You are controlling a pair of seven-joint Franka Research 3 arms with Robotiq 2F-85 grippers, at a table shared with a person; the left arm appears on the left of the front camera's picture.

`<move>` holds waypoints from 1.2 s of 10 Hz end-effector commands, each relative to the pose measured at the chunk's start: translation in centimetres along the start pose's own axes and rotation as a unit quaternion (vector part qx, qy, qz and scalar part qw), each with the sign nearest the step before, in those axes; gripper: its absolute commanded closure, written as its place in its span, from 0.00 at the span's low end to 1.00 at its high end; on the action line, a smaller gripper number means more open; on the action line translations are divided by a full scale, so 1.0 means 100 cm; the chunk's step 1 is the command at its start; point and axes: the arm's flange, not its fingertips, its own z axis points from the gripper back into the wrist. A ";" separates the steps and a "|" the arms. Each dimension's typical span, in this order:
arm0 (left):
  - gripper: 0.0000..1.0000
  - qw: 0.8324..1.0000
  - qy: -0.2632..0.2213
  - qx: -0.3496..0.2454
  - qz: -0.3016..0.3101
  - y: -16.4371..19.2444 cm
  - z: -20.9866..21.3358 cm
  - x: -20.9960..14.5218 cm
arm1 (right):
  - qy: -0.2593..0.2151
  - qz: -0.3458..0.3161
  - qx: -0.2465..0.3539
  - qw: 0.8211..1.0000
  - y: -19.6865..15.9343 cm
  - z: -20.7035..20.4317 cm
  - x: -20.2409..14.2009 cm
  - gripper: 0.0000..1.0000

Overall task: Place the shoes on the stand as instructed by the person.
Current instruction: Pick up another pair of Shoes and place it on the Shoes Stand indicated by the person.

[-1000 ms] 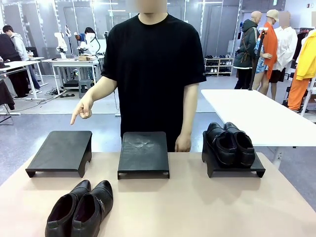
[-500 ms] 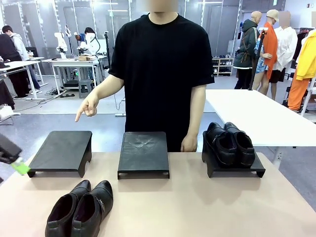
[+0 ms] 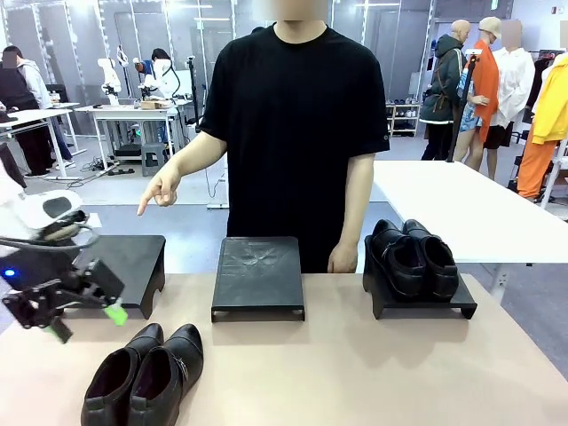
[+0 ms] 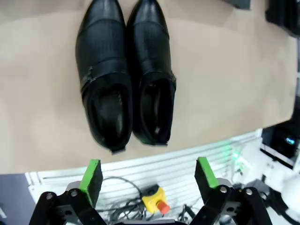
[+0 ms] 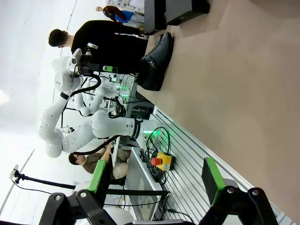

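I have the left end effector spread wide and empty, hanging just beside the left stand and to the left of the buckled pair of shoes. That pair sits side by side on the surface near my edge, and the left wrist view shows it just ahead of the open fingers, lined up for a grasp. The person points a hand down toward that left stand, so I take it as the target. The other pair already occupies the right stand, and the middle stand carries nothing. The right end effector waits wide open, holding nothing.
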 end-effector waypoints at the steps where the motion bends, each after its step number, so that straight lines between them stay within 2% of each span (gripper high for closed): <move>1: 0.00 0.999 -0.027 0.032 0.023 0.014 -0.057 -0.028 | -0.001 0.003 0.003 1.000 0.004 0.000 -0.002 0.00; 6: 0.00 0.998 -0.005 0.063 0.027 0.024 -0.117 -0.031 | -0.001 0.003 0.003 1.000 0.004 0.000 -0.002 0.00; 12: 0.00 0.994 -0.003 0.108 0.015 0.037 -0.161 -0.041 | -0.001 0.003 0.003 1.000 0.004 0.000 -0.002 0.00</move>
